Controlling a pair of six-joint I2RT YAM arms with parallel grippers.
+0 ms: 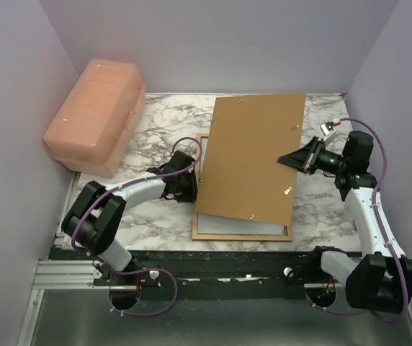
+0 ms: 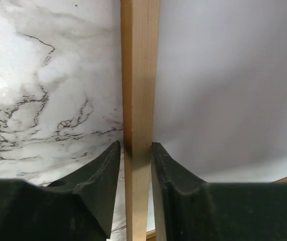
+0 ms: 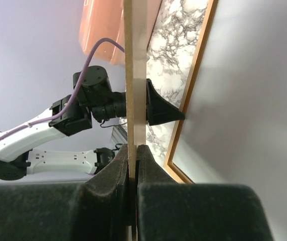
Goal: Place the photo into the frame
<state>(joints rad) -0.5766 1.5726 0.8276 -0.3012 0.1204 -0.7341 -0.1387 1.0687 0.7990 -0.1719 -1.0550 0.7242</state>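
Clamping the backing board (image 1: 253, 155) at 3 o'clock, right gripper (image 1: 284, 159), left gripper (image 2: 136, 148) astride the frame (image 2: 139, 75) at 9, hold unclear to us.

Soft, even overhead light, well exposed. Glare specks on glossy pink plastic box (image 1: 94, 108), 10 o'clock. Flat brown backing board (image 1: 253, 155) casts soft shadow at its 6 o'clock edge. Left wrist: thin orange-brown wooden frame (image 2: 139, 75) darkens and softens toward 6 o'clock.

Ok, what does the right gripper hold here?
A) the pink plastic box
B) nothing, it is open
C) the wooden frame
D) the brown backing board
D: the right gripper is shut on the edge of the brown backing board, holding it tilted over the frame.
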